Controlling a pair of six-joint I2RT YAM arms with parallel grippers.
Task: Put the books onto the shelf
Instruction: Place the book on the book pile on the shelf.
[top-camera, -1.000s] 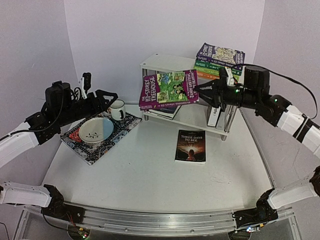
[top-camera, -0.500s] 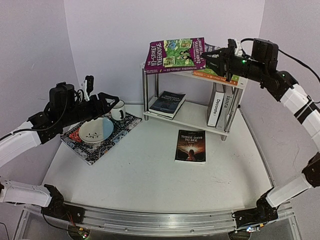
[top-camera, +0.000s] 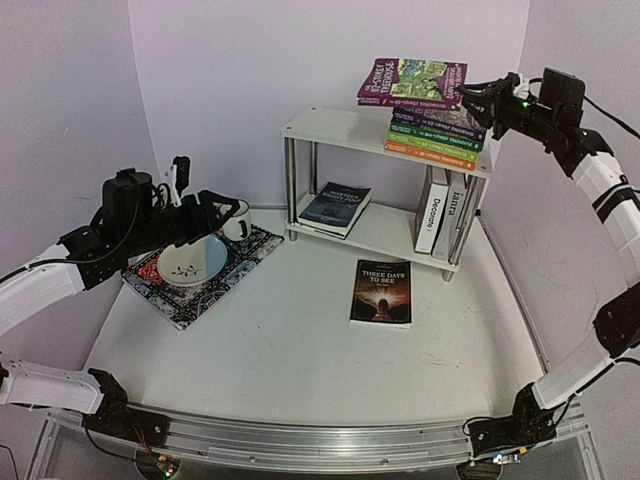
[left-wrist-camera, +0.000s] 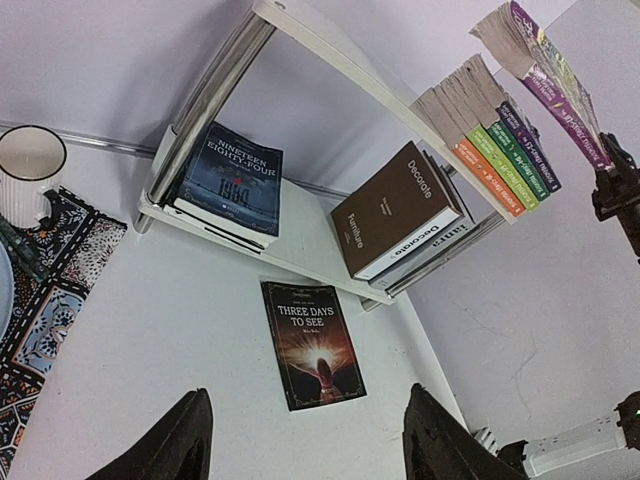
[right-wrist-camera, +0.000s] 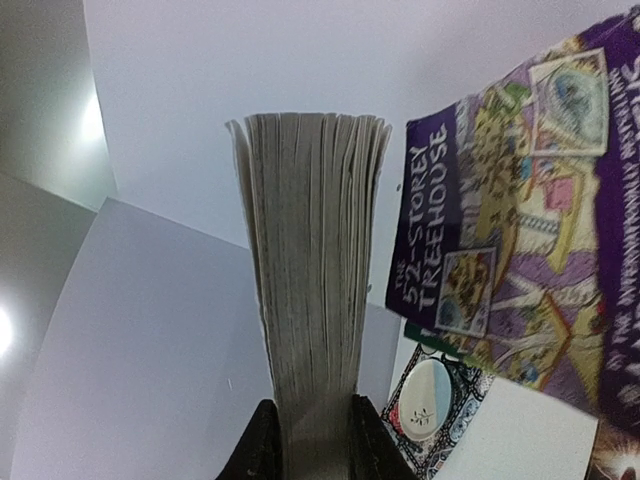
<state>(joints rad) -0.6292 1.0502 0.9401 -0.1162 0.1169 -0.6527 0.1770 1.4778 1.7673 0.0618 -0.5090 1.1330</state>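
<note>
My right gripper (top-camera: 484, 98) is shut on the edge of a purple cartoon book (top-camera: 412, 80), held flat just above the stack of books (top-camera: 436, 134) on the white shelf's top board (top-camera: 335, 124). In the right wrist view the fingers (right-wrist-camera: 262, 430) clamp its page edge (right-wrist-camera: 315, 250), and another purple book (right-wrist-camera: 520, 220) lies below. A dark blue book (top-camera: 335, 207) lies on the lower board, beside two big upright ones (top-camera: 440, 208). A black book (top-camera: 381, 290) (left-wrist-camera: 312, 343) lies on the table. My left gripper (top-camera: 218, 203) (left-wrist-camera: 310, 450) hangs open and empty over the placemat.
A patterned placemat (top-camera: 245, 250) at the left carries a bowl (top-camera: 193, 258) and a white mug (top-camera: 236, 219). Walls stand close behind and to the right of the shelf. The arm bases sit along the near rail.
My right arm has lifted the purple book from in front of the shelf up and to the right, to just over the stack on top. The left arm has barely moved.
</note>
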